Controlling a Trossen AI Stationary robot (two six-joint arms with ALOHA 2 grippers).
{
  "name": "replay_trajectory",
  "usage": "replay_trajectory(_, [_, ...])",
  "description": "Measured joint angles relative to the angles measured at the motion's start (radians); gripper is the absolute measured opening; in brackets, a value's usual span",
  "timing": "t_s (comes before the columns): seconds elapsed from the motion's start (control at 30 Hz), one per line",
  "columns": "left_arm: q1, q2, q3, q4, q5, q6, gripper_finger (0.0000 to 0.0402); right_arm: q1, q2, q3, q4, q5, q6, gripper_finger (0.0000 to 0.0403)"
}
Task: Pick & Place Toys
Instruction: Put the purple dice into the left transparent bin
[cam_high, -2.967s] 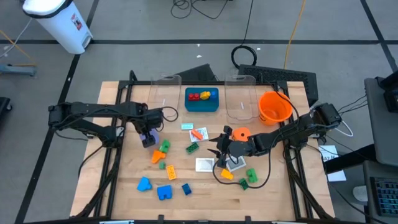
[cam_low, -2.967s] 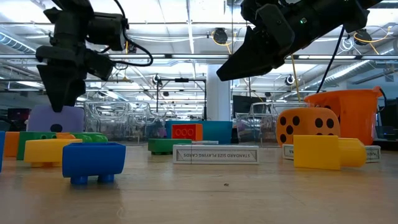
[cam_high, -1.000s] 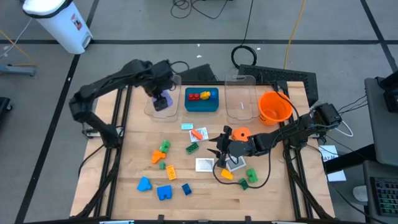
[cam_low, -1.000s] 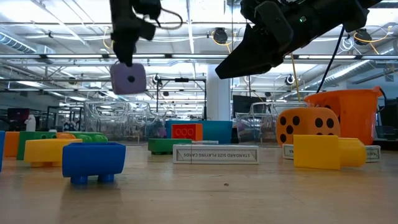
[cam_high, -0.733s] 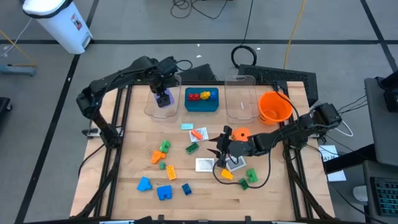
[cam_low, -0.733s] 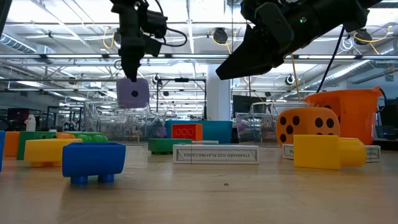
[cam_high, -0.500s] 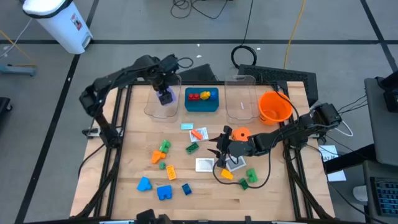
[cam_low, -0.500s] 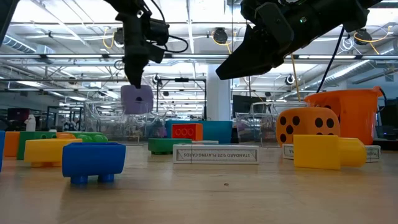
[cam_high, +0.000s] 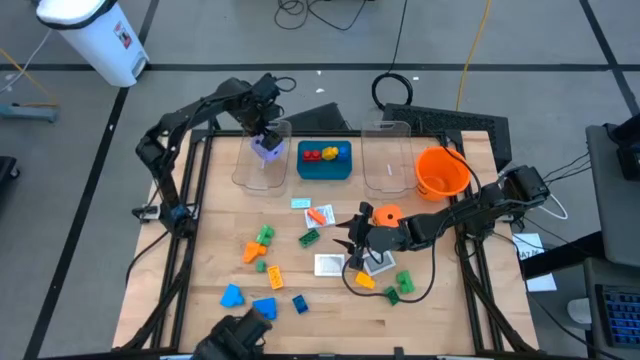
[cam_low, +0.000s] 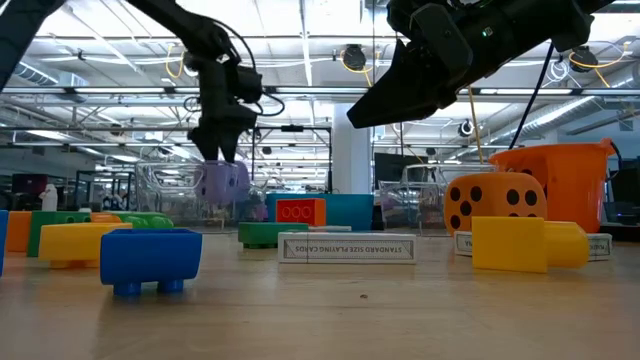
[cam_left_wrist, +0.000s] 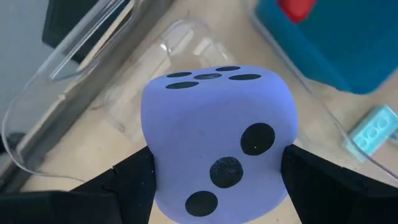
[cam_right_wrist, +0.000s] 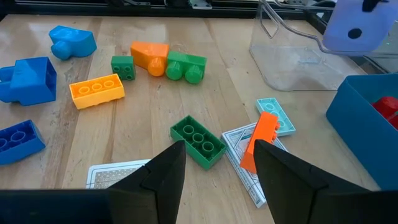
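In hand: purple dotted foam die (cam_high: 266, 146) being held clamped by left gripper (cam_high: 262, 136) over clear plastic bin (cam_high: 243, 176), upper left.
Idle: right gripper (cam_high: 352, 241), fingers half-spread, empty, centre.
Remaining: loose bricks and cards being left scattered.

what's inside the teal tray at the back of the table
A red brick, a yellow toy and a blue toy lie in the teal tray. Anything beneath them is hidden.

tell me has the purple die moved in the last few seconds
Yes. The purple die, held by the left gripper, went from the table's middle left to over the clear bin beside the teal tray.
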Motion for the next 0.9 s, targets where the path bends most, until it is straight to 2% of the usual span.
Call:
replay_trajectory(0.33, [0.011, 0.07, 0.0, 0.077, -0.011, -0.077, 0.0294, 0.0, 0.0, 0.0, -0.009, 0.0, 0.0, 0.0185])
replay_trajectory(0.63, [0.012, 0.08, 0.0, 0.106, -0.093, -0.089, 0.0296, 0.0, 0.0, 0.0, -0.03, 0.0, 0.0, 0.0185])
replay_trajectory(0.77, [0.012, 0.08, 0.0, 0.114, -0.098, -0.089, 0.0318, 0.0, 0.0, 0.0, -0.03, 0.0, 0.0, 0.0185])
replay_trajectory(0.9, [0.012, 0.08, 0.0, 0.126, -0.098, -0.109, 0.0359, 0.0, 0.0, 0.0, -0.03, 0.0, 0.0, 0.0185])
